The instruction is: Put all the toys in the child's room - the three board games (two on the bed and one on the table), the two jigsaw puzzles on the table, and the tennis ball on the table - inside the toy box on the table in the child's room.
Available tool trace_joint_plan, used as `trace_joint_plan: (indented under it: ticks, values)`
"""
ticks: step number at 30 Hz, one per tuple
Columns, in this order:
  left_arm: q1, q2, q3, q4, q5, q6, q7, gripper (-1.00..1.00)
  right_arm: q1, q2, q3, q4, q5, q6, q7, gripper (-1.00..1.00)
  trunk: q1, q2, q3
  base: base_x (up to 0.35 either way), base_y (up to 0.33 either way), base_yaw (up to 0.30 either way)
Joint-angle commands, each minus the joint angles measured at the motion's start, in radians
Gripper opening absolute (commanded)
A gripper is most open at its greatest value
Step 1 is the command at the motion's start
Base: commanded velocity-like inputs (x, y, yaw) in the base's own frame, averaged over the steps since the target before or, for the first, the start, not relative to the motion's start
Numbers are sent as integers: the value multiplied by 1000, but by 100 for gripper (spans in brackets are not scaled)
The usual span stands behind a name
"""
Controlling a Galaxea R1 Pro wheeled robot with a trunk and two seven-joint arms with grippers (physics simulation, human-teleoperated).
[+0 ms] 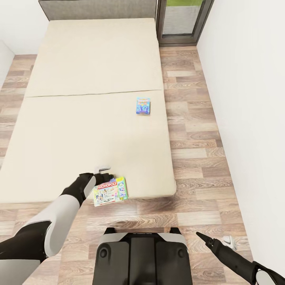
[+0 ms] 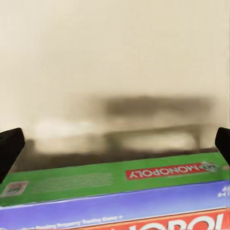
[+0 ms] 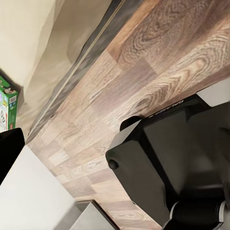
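Note:
Two board games lie on the beige bed (image 1: 79, 130). A small light blue game box (image 1: 143, 106) rests flat near the bed's right side. A colourful Monopoly box (image 1: 110, 191) sits at the bed's front edge, partly hanging over it. My left gripper (image 1: 105, 174) is just behind that box and open. In the left wrist view the box's green side (image 2: 96, 179) runs between the two wide-apart fingertips (image 2: 9, 148), which do not touch it. My right gripper (image 1: 202, 236) hangs low over the floor at the right, open and holding nothing, with one fingertip (image 3: 9, 151) in sight.
Wood-plank floor (image 1: 190, 158) runs along the bed's right side to a white wall (image 1: 249, 118). A dark-framed glass door (image 1: 184, 19) stands to the right of the grey headboard (image 1: 99, 8). My base (image 1: 140, 257) is close to the bed's foot.

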Motion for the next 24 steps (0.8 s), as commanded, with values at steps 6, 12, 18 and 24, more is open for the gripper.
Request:
trace_joint_plan:
  ticks: [6, 12, 18, 24]
  values:
    - [0, 0, 7, -78, 3, 17, 1, 100, 0, 1, -2, -1, -5, 8, 0, 100, 1, -1, -1, 0, 0, 0]
    - [0, 5, 14, -153, 3, 55, 13, 100, 0, 1, -1, -1, -5, 7, 0, 100, 1, -1, -1, 0, 0, 0]
    - [0, 10, 77, -213, 2, 93, 16, 100, 0, 1, -1, -1, -5, 6, 0, 100, 1, -1, -1, 0, 0, 0]
    - [0, 19, 130, -253, 1, 138, 15, 100, 0, 1, 0, -1, -5, 5, 0, 100, 1, -1, -1, 0, 0, 0]
